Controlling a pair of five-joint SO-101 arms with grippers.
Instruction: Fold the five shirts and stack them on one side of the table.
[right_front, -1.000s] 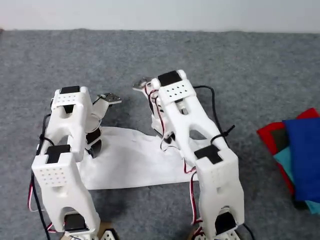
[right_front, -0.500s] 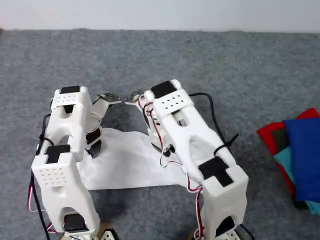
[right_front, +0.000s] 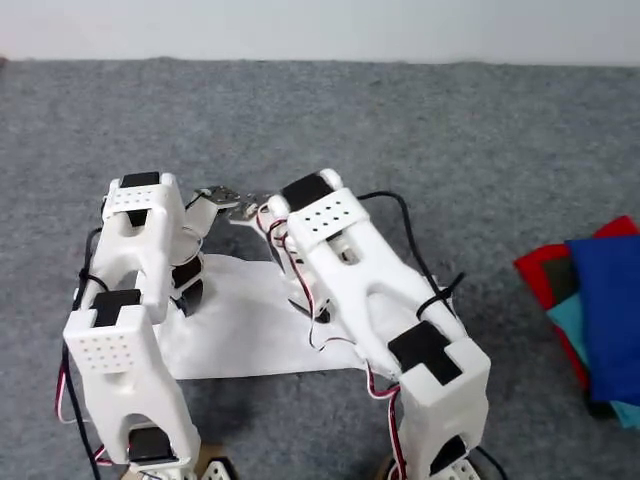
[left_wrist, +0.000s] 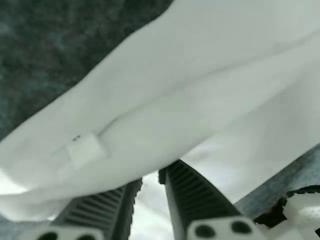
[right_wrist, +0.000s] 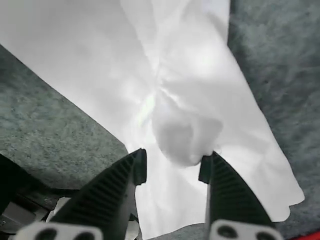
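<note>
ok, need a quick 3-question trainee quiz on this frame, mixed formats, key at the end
1. True or false: the white shirt lies on top of the stack of coloured shirts.
2. Which colour is the top item of that stack? A) blue B) yellow C) white
3. Short answer: what is bunched in front of the open right gripper?

Key:
1. False. The white shirt lies under the two arms, apart from the stack near the edge of the table.
2. A.
3. A fold of the white shirt.
</note>
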